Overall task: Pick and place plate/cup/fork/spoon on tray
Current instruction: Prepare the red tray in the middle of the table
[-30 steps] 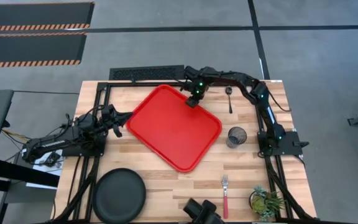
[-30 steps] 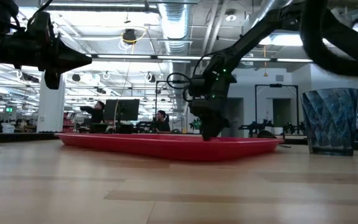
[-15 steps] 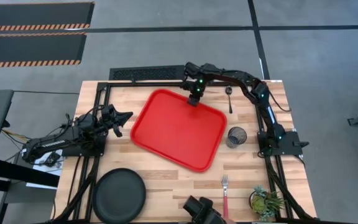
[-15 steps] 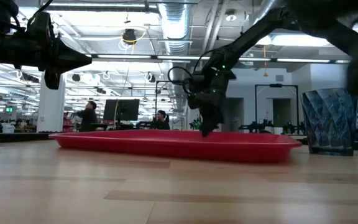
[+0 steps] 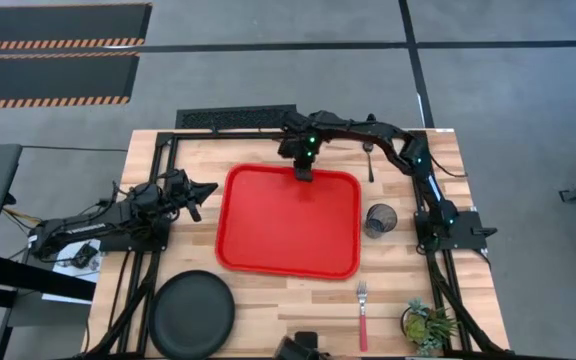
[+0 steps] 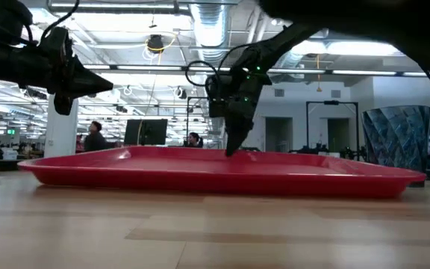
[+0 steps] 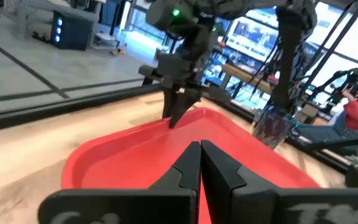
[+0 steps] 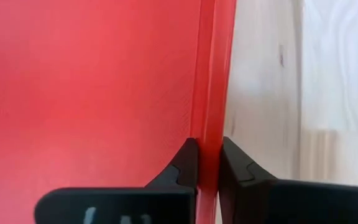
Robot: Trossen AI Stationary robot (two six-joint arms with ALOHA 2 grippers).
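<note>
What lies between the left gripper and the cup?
In the high view, the red tray fills most of the stretch between the shut left gripper and the cup. The tray is empty, with the right gripper clamped on its far rim.

The left hand (image 7: 200,163), fingers pressed together, hovers just left of the red tray (image 7: 129,155) on the desk (image 7: 36,143), while the right hand (image 7: 178,112) pinches the tray's far rim toward twelve o'clock and the cup (image 7: 272,127) stands toward two o'clock.
</note>
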